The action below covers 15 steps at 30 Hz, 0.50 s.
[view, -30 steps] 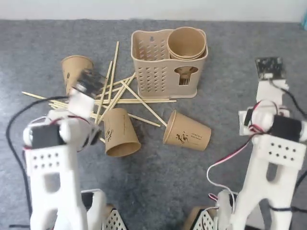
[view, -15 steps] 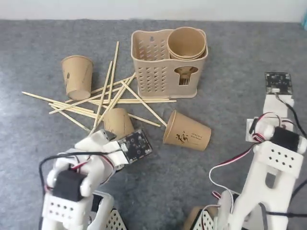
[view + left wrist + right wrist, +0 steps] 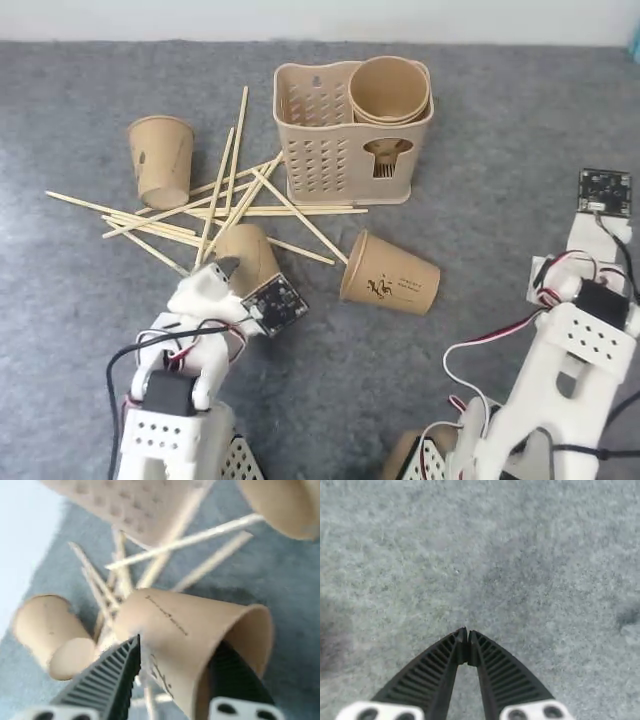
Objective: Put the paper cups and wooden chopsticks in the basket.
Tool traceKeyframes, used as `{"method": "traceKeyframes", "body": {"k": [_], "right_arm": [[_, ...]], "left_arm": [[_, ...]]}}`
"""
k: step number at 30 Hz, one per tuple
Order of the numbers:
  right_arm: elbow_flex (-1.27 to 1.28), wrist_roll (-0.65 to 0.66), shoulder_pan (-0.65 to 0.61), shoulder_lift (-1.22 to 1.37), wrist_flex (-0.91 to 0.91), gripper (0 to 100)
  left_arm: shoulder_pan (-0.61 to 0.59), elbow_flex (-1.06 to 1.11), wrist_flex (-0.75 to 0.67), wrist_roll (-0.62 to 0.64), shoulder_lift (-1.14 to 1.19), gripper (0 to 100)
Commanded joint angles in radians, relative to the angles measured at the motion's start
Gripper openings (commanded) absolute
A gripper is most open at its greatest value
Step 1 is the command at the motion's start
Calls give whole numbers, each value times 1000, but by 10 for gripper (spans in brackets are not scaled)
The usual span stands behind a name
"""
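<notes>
Left gripper [image 3: 179,647], having dropped from above the chopsticks [image 3: 230,200], is now straddling the tipped paper cup [image 3: 250,255] at lower centre-left with jaws spread (cup pick being set up, not yet clamped), while right gripper [image 3: 468,632] is idling pinched empty, basket [image 3: 340,160] waiting upper centre.

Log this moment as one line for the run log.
left gripper: open, at lying cup | right gripper: shut, above carpet | basket: holds stacked cups
</notes>
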Motion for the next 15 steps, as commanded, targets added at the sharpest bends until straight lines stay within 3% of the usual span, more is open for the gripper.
{"method": "traceKeyframes", "body": {"k": [1, 4, 7, 15], "right_arm": [[3, 5, 12, -36, -36, 8], [26, 3, 10, -36, -62, 8], [43, 3, 7, -36, -73, 8], [87, 3, 4, -36, -87, 8]], "left_arm": [[-20, -4, -97, 77, -57, 116], [-14, -15, -92, 97, -123, 6], [-9, -22, -49, 149, -201, 13], [-2, -320, 129, 496, -175, 13]]}}
